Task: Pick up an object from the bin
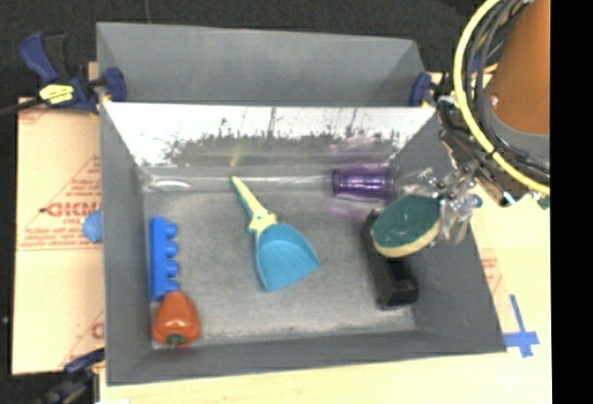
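Tool: low at the right side of the bin, against the sloping right wall; metal parts right at the right edge of the green oval pad; open or closed cannot be told.
Arm: in from the right, with an orange cover and looped cables above the bin's right rim.
Green oval pad: dark green face with a pale cream rim; on the right part of the floor, nearest thing to the tool; looks tilted, its lower edge overlapping the top end of the black block; gripped or merely touched cannot be told.
Black block: dark and oblong, just below the pad, running toward the front wall near the right slope.
Purple cup: see-through, on its side at the foot of the back wall, just up and left of the pad.
Blue scoop: middle of the floor, its yellow handle pointing up and left toward the back wall; well apart from the tool.
Blue studded brick: long and narrow, lengthwise along the left wall.
Orange-red rounded toy: front-left corner, touching the brick's near end.
Bin: grey metal with sloping walls; things lying spread out and single.
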Controlling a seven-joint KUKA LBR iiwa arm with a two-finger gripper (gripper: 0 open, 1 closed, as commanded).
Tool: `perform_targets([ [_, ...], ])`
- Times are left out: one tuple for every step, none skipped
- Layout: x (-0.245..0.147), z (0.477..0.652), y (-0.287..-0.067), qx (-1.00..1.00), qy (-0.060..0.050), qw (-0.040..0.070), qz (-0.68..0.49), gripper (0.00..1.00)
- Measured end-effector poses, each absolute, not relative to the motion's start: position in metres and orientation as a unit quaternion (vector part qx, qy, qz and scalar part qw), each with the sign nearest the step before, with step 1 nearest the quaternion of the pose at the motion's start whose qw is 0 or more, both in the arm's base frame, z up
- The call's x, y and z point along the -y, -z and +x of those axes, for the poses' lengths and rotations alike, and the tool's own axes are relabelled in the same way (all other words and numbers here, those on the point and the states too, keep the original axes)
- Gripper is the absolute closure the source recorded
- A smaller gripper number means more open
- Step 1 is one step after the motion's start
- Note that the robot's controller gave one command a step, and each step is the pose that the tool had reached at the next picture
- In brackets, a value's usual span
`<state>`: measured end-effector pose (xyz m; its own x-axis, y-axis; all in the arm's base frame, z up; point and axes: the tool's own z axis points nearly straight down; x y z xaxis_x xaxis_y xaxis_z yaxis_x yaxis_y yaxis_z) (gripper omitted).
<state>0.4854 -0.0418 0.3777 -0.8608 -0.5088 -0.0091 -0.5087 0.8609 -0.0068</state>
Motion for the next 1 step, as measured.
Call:
perform_targets([
  [0.0231, 0.5138, -0.2763, -0.968, 0.001, 0.004, -0.25, 1.0],
])
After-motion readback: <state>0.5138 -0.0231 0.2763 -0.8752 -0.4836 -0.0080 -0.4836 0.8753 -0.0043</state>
